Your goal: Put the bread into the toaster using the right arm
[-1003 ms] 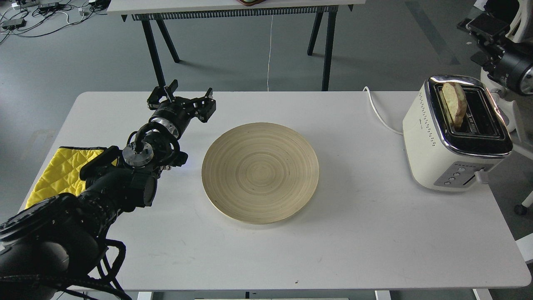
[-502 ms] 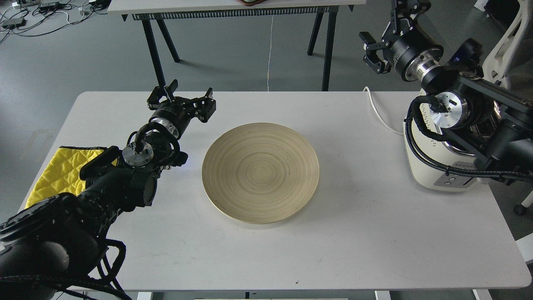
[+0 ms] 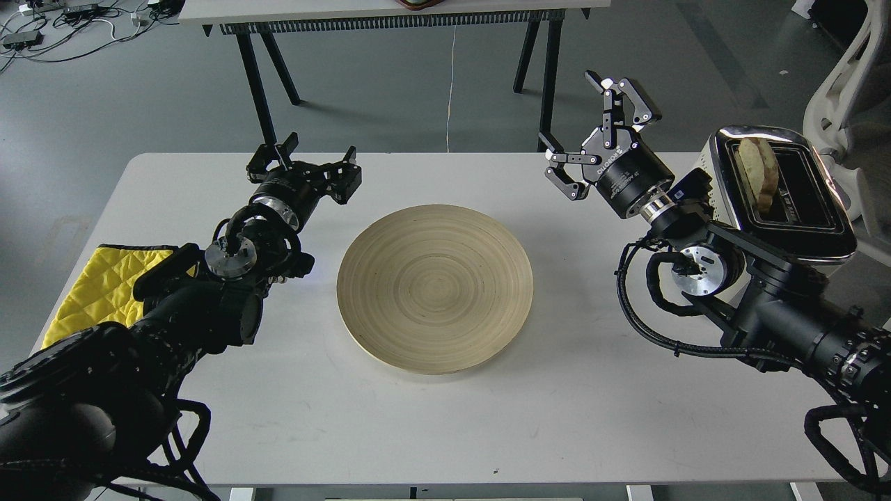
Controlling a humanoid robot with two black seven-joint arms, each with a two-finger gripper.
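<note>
The bread (image 3: pixel 760 172) stands upright in the left slot of the cream toaster (image 3: pixel 779 195) at the table's right edge, its top sticking out above the chrome top. My right gripper (image 3: pixel 597 132) is open and empty, held above the table to the left of the toaster, fingers pointing up and away. My right arm partly hides the toaster's front. My left gripper (image 3: pixel 306 165) is open and empty over the table's back left, left of the plate.
A round wooden plate (image 3: pixel 435 287) lies in the middle of the white table (image 3: pixel 592 417). A yellow quilted cloth (image 3: pixel 104 285) lies at the left edge. The toaster's white cord (image 3: pixel 630 184) runs off the back. Another table's black legs (image 3: pixel 261 83) stand behind.
My right arm came in from the right, passed over the toaster, and has moved down and left; its open gripper is now left of the toaster. The bread shows again. My left arm is still.
</note>
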